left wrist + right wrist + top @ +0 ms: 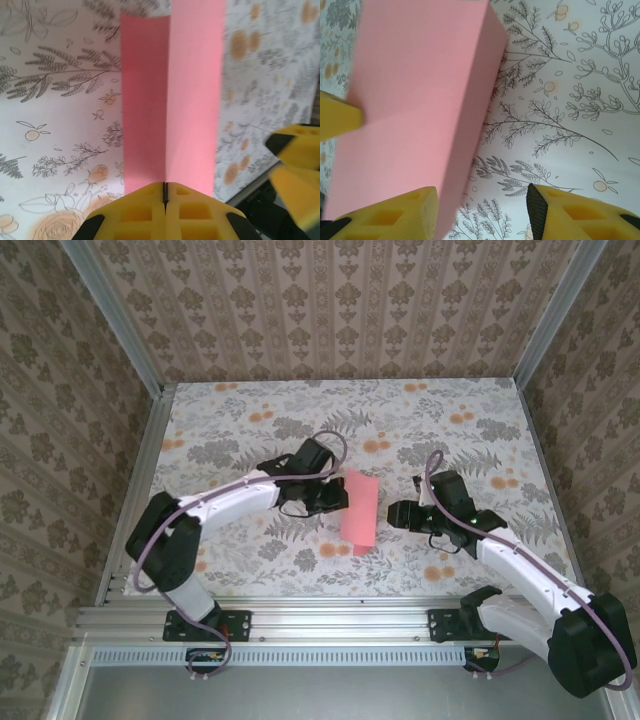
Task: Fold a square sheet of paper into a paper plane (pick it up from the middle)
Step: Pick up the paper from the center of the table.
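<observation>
We hold the folded salmon sheet (360, 508) clamped in our left gripper (165, 191) at 9 o'clock; our open-jawed right gripper (481, 194) at 3 o'clock could shove it crooked.

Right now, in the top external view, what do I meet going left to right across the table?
Left arm → left jaws, shut → folded pink sheet of paper they grip → right jaws, open → right arm.

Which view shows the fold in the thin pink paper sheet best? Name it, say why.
Left wrist: on the thin pink paper sheet, the crease runs up from the shut left gripper pinching it. The top view shows a small pink strip; the right wrist, one broad face.
</observation>
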Motion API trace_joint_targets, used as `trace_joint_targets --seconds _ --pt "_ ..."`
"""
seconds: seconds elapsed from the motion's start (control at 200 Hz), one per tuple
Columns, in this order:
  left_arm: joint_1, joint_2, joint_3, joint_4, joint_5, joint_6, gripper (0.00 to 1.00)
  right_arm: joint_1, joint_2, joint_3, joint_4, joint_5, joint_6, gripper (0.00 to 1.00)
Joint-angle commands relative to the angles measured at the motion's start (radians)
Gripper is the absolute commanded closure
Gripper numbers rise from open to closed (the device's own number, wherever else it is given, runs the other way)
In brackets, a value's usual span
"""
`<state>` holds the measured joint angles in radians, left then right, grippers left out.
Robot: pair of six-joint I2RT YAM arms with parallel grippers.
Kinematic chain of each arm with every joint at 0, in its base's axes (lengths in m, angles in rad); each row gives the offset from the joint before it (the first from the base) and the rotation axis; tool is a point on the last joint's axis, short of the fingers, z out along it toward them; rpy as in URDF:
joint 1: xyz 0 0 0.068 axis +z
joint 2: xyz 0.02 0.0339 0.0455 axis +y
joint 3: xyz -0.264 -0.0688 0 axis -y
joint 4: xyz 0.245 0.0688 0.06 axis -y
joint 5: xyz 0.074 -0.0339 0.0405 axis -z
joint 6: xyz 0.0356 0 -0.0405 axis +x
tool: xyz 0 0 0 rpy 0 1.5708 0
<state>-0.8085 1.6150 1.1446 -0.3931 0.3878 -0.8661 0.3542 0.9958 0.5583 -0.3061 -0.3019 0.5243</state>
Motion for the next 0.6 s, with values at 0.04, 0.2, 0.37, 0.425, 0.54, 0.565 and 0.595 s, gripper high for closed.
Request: trace_joint_targets --seconds 0.04,0.2,0.37,0.425,0.54,0.565,0.595 --pt "0.019 -0.102 0.055 -0.132 -0.054 0.058 0.95 0.003 -0.044 0.038 -0.026 0.035 0.015 0.47" --pt "0.02 -0.147 0.098 -0.248 -0.108 0.1 0.95 0.003 -0.039 0.039 -0.021 0.035 0.026 0.47" --pt "0.021 -0.15 0.122 -0.346 -0.184 0.13 0.95 0.003 -0.031 0.036 -0.005 0.019 0.031 0.47" --pt "0.021 -0.136 0.109 -0.33 -0.176 0.123 0.95 0.003 -0.032 0.031 0.014 0.002 0.028 0.48" --pt "0.009 -0.082 0.079 -0.275 -0.148 0.1 0.95 0.003 -0.037 0.01 0.064 -0.048 0.007 0.48" --pt "0.003 -0.068 0.074 -0.259 -0.14 0.097 0.95 0.005 -0.037 0.009 0.068 -0.056 -0.001 0.48" --pt "-0.003 -0.054 0.068 -0.238 -0.127 0.091 0.95 0.007 -0.037 0.009 0.07 -0.063 -0.01 0.48"
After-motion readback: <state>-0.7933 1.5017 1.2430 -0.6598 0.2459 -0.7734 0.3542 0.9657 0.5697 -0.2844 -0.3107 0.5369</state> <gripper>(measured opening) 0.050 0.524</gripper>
